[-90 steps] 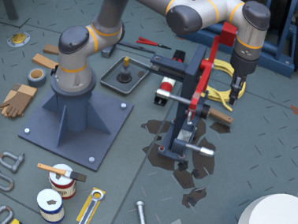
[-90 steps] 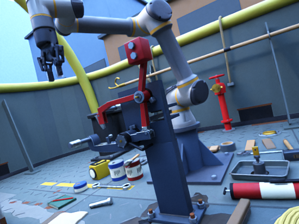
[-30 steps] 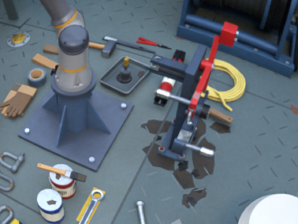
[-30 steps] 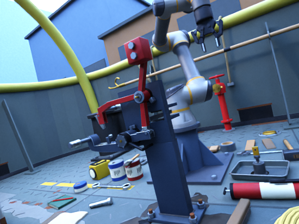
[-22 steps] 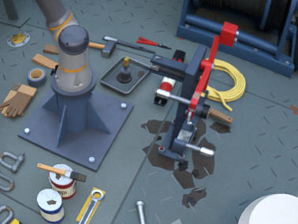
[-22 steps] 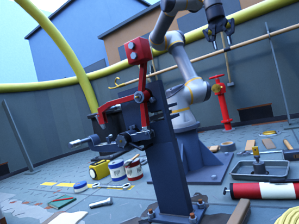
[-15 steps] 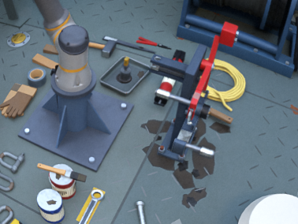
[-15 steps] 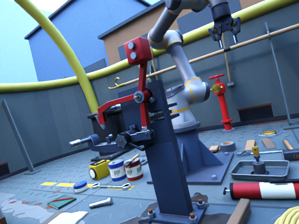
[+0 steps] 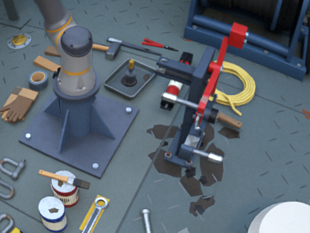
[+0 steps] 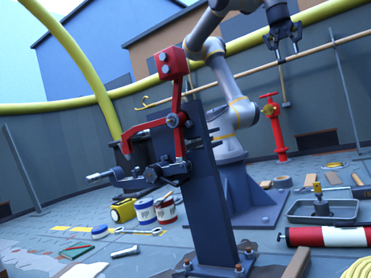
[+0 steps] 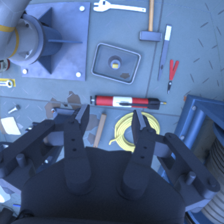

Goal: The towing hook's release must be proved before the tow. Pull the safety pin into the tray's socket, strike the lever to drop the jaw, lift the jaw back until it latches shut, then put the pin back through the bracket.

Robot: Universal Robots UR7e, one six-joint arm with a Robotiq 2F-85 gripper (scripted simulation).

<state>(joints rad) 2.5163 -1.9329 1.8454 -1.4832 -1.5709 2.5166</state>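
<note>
My gripper [image 10: 286, 50] [image 11: 111, 119] hangs high above the floor, well above the grey tray [image 9: 129, 78] [image 10: 322, 210] [image 11: 115, 63] and to the side of the hook stand. The yellow-topped safety pin [image 9: 131, 65] [image 10: 317, 188] [image 11: 116, 65] stands upright in the tray's socket. The dark blue hook stand [image 9: 194, 110] [image 10: 204, 189] is bolted to the floor, and its red lever [image 9: 223, 61] [image 10: 175, 101] rises to a red block at the top. The jaw [image 9: 205, 155] [image 10: 118, 177] sticks out low from the stand. My gripper is open and empty.
A red and white grease gun [image 10: 325, 236] [image 11: 125, 101] lies between the tray and the stand, with a yellow rope coil [image 9: 240, 88] [image 11: 134, 131] beside it. My arm's base plate [image 9: 78, 131] sits left of the tray. A blue winch frame [image 9: 250, 37] stands behind the stand.
</note>
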